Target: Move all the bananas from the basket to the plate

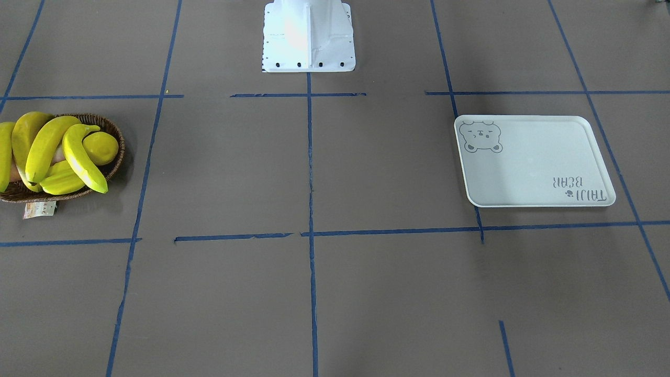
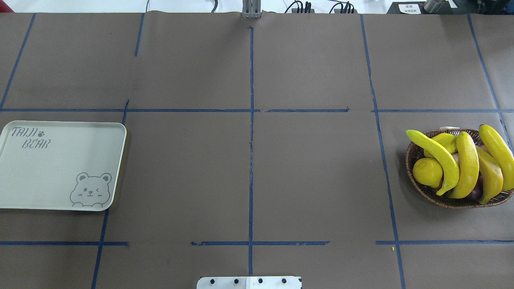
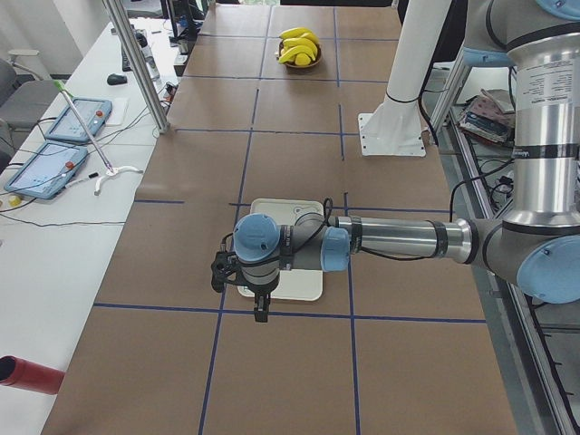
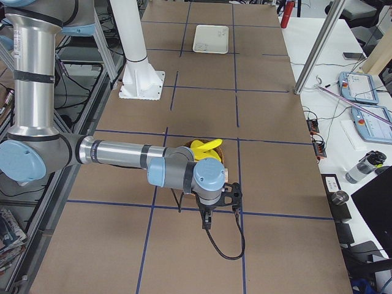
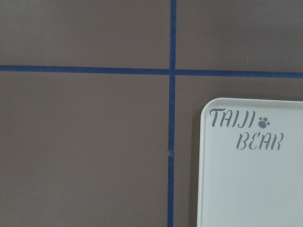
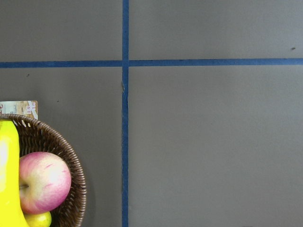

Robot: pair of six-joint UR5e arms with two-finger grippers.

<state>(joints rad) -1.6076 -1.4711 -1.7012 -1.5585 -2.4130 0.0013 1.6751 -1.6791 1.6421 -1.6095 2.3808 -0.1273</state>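
Note:
Five yellow bananas [image 2: 466,164] lie piled in the brown wicker basket [image 2: 441,200] at the table's right end; they also show in the front-facing view [image 1: 47,146] with the basket [image 1: 119,137]. The pale bear-printed plate [image 2: 60,160] lies bare at the left end [image 1: 534,162]. My left gripper [image 3: 260,311] hangs above the plate's outer edge [image 3: 276,210]. My right gripper [image 4: 228,195] hangs beside the basket's outer side. Both show only in the side views, so I cannot tell if they are open or shut. The right wrist view shows the basket rim [image 6: 71,165] and one banana [image 6: 7,165].
A round yellow lemon [image 2: 427,172] and a pink apple [image 6: 42,182] share the basket, with a paper tag [image 6: 19,108] at its rim. The robot's white base [image 1: 309,36] stands at mid-table. Blue tape lines cross the brown table. Operator desks run along the far side.

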